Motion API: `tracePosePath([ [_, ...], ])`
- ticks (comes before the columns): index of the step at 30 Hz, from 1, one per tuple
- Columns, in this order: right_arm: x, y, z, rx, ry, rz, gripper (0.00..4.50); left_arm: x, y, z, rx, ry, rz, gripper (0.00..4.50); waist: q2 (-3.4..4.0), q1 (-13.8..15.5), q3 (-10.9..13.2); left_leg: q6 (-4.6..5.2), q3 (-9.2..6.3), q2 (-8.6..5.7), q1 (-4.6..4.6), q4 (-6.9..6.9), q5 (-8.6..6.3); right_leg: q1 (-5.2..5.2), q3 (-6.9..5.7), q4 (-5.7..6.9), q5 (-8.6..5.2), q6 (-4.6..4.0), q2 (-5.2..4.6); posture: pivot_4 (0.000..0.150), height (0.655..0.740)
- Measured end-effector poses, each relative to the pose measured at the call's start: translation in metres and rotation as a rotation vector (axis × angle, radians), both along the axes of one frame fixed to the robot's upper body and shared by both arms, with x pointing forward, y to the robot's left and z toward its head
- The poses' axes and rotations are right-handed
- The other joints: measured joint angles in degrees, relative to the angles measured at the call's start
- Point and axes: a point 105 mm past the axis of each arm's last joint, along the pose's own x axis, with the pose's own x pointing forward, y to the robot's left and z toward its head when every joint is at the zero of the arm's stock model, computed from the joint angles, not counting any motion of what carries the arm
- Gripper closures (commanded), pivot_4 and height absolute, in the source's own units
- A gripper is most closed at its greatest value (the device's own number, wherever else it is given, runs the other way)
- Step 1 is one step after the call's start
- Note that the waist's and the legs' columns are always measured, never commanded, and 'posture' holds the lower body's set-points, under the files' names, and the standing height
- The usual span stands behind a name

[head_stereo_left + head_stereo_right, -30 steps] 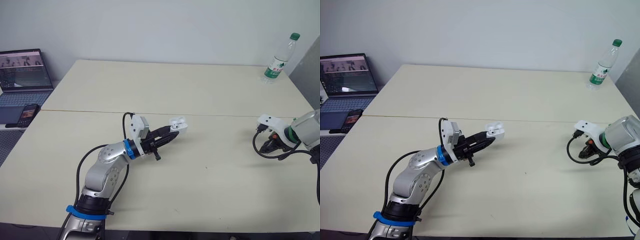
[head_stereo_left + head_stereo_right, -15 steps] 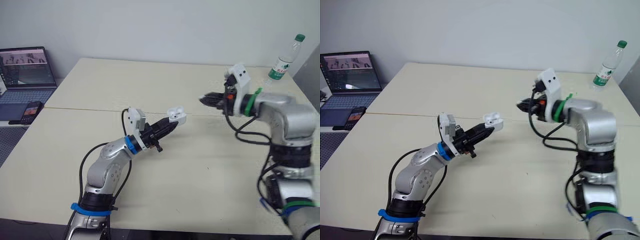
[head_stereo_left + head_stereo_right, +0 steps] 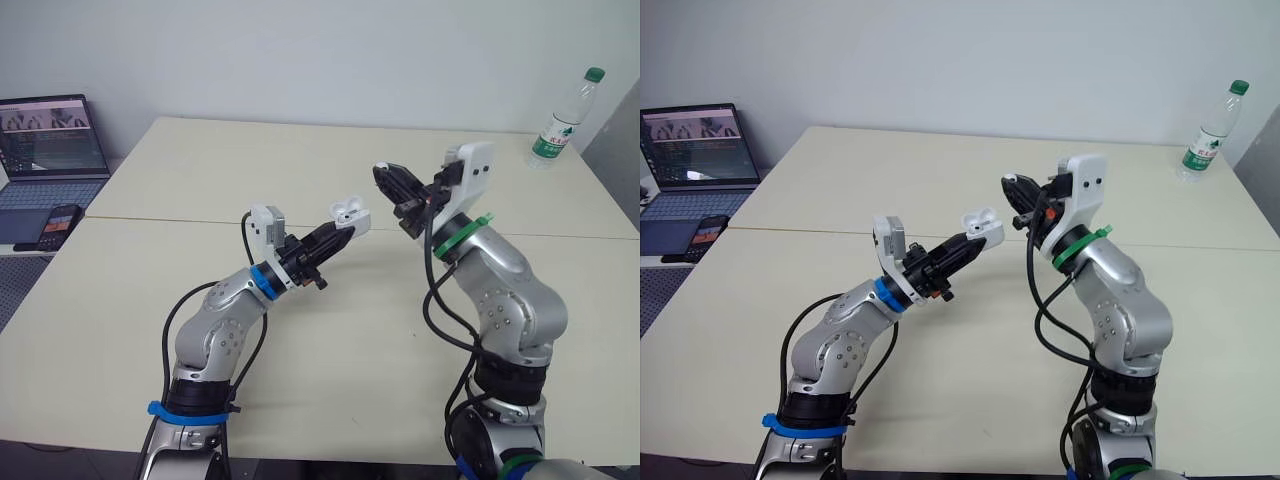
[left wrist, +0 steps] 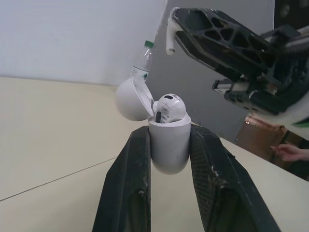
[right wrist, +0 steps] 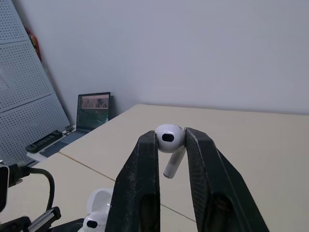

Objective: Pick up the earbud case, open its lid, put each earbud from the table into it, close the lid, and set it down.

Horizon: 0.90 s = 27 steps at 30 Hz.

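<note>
Right arm has swung in from the far right of the table (image 3: pixel 420 340), so the right gripper (image 3: pixel 388 180) now sits near the earbud case (image 4: pixel 168 145), above it and to the robot's right, with a gap between them. Its fingers pinch the second earbud (image 5: pixel 169 137) by the head, and the stem hangs free below them, angled slightly off vertical. Left gripper (image 3: pixel 335 233) is clamped on the lower body of the case and holds it off the table, mouth up. The lid (image 4: pixel 130 99) is tipped back on the side away from the incoming gripper. One seated earbud (image 4: pixel 169 107) already fills part of the mouth; I can't make out the empty socket beside it. Key relation: the stem has to end up over that free socket, so my read is the right arm needs to shift toward the robot's left and then descend stem-first. Main risk is clipping the seated earbud or the lid edge.
</note>
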Motion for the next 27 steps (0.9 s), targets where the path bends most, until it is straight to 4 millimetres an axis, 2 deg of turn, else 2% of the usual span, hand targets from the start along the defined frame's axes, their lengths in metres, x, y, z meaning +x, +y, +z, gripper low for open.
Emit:
tracePosePath([
  [9,-0.016,0.016,-0.009,-0.189,-0.165,0.074,4.09,0.0,-0.001,0.002,0.002,0.004,-0.011,3.74,0.0,0.0,0.0,0.0,0.03,0.0,0.04,0.01,0.0,0.03,0.05,-0.02,0.0,0.01,0.07,0.15,0.74],
  [18,-0.01,0.011,-0.026,-0.249,-0.145,0.061,4.09,-0.001,-0.001,0.003,0.005,0.0,-0.015,3.74,-0.01,0.0,0.0,0.0,0.04,0.0,0.05,0.01,0.0,0.04,0.08,-0.03,0.0,0.0,0.08,0.15,0.74],
  [27,-0.007,0.007,-0.03,-0.266,-0.133,0.045,4.09,-0.002,-0.001,0.002,0.012,-0.003,-0.026,3.74,-0.01,0.0,0.0,0.0,0.04,0.0,0.05,0.01,0.0,0.04,0.09,-0.03,0.0,0.0,0.08,0.15,0.74],
])
